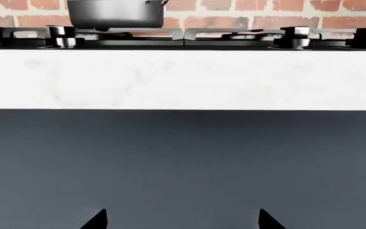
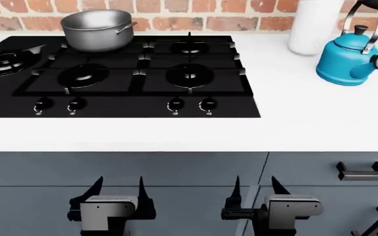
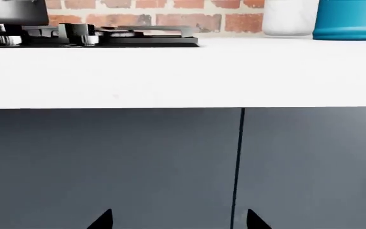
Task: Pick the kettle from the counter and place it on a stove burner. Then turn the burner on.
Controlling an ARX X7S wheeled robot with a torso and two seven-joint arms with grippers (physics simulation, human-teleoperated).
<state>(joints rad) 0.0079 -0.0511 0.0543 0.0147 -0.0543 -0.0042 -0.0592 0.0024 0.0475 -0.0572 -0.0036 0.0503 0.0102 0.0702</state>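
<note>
Blue kettle [image 2: 350,58] standing on the white counter [image 2: 294,123], well off to the right of the black hob [image 2: 120,110], just beside a white jar [image 2: 314,24]. Grey pot [image 2: 98,29] on the hob's back left burner. Left end effector [image 2: 118,189] and right end effector [image 2: 258,189] both low before the grey cupboards, open, holding nothing.

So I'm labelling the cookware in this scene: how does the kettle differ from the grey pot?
The kettle is glossy teal-blue and rounded; the pot is plain grey steel with straight sides. The kettle has a lid with a black knob and a tall arched handle; the pot is open-topped with a short side handle. The kettle stands on the white counter right of the hob; the pot sits on the back-left burner grate. Both stand upright near the brick wall, untouched.
</note>
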